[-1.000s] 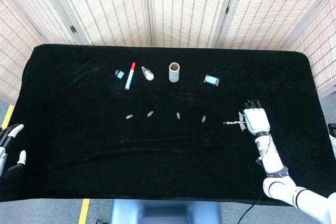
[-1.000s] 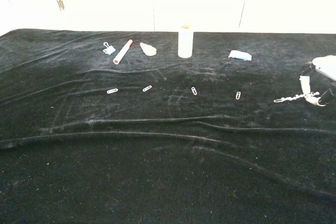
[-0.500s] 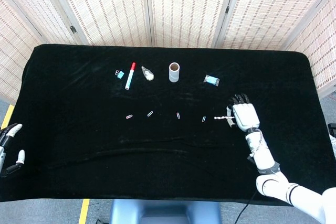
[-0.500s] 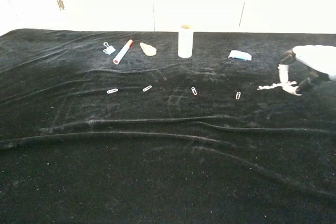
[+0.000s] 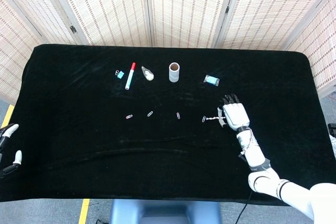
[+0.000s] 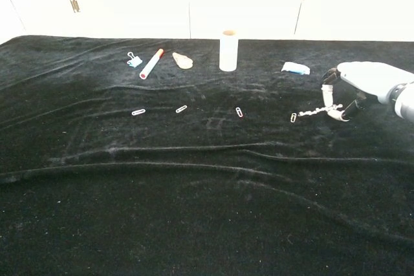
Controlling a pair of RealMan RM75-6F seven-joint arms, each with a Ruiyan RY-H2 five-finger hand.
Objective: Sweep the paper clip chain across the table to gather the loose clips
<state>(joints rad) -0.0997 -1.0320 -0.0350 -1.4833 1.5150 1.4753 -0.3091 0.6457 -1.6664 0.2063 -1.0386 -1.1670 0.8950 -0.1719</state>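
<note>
Four loose clips (image 5: 150, 113) in a row across the middle of the table (image 5: 63, 140), lying flat on the black cloth and well apart from each other. At the right end of that row, the right hand (image 5: 233, 115) low over the cloth, palm down, pinching the paper clip chain (image 6: 313, 111) between thumb and a finger. Chain stretched out flat to the left of the hand, its free tip just beside the last loose clip (image 6: 294, 117), maybe touching it, hard to tell. Toward the far edge, more things in a line: a blue binder clip (image 5: 119, 73), a red and white marker (image 5: 129, 75), a small pale lump (image 5: 148, 73), a cardboard tube (image 5: 174, 72) standing upright, and a little blue packet (image 5: 211, 80). Down by the near left corner, over the edge of the table, the left hand (image 5: 9, 150), holding nothing, fingers apart.
</note>
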